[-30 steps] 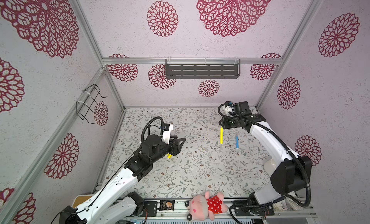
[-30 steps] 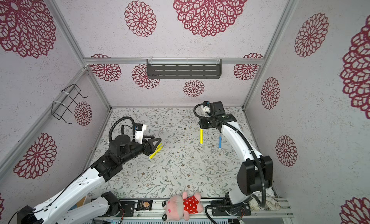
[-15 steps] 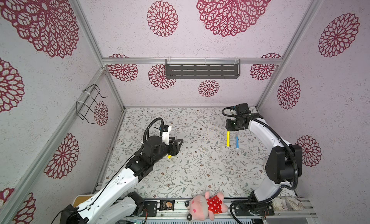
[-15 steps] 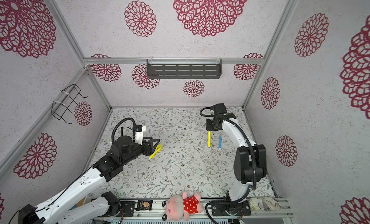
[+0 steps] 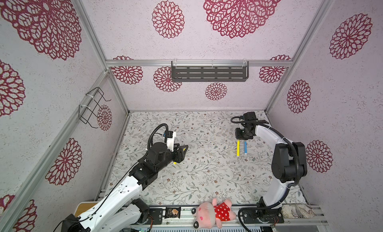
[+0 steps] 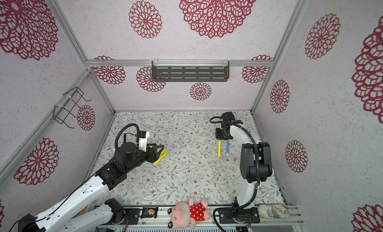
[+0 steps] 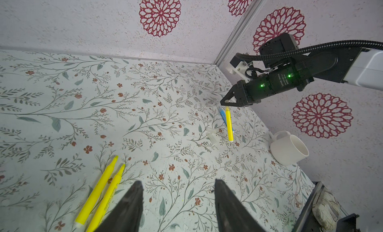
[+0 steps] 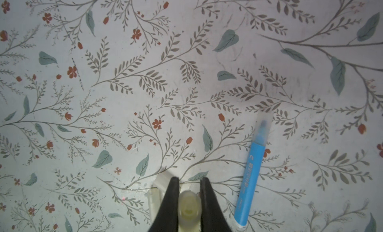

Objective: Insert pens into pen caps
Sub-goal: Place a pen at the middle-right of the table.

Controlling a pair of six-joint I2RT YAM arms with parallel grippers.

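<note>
Yellow pens (image 7: 97, 189) three, blue pen (image 8: 251, 175) one, four altogether

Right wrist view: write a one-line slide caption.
Right gripper shut on a yellow pen, seen end-on; capped blue pen lying nearby on floral cover.

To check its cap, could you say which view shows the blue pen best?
Right wrist view: the blue pen lies close, whole, cap on its tip. Both top views show it tiny; left wrist, it sits partly behind a yellow pen.
</note>
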